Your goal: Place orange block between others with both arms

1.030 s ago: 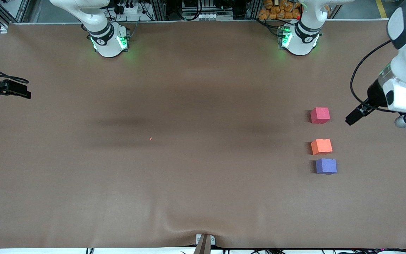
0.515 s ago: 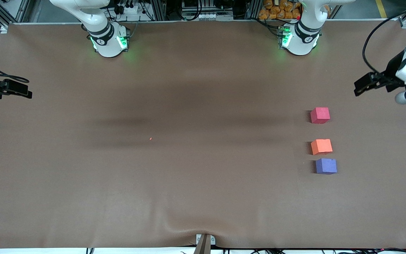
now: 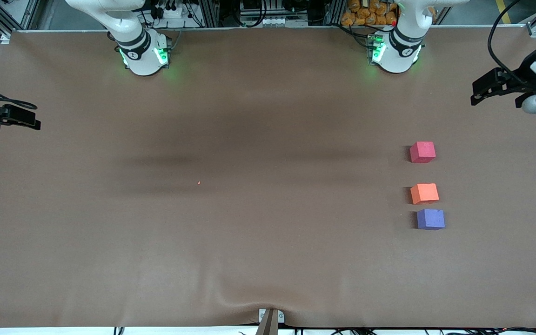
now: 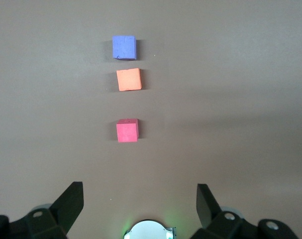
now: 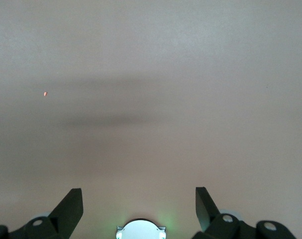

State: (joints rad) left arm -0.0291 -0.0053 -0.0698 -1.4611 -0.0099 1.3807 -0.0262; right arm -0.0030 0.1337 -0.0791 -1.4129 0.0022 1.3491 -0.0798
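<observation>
The orange block (image 3: pixel 425 193) (image 4: pixel 129 79) rests on the brown table toward the left arm's end, in a row with the others. The pinkish-red cube (image 3: pixel 422 152) (image 4: pixel 127 131) lies farther from the front camera, with a wide gap. The purple-blue cube (image 3: pixel 431 219) (image 4: pixel 124 47) lies nearer, with only a narrow gap. My left gripper (image 3: pixel 475 94) (image 4: pixel 139 194) hangs open and empty over bare table at its own end, well apart from the cubes. My right gripper (image 3: pixel 33 120) (image 5: pixel 138 196) waits open and empty over the table's edge at the right arm's end.
Both arm bases (image 3: pixel 144 56) (image 3: pixel 396 53) stand along the table edge farthest from the front camera. A tiny red speck (image 3: pixel 198 183) (image 5: pixel 45 93) lies mid-table. A small bracket (image 3: pixel 270 318) sits at the edge nearest the camera. The brown cover (image 3: pixel 249 232) ripples there.
The left arm has swung away from beside the pinkish-red cube, out toward its own end of the table. The cubes and the right arm have not moved.
</observation>
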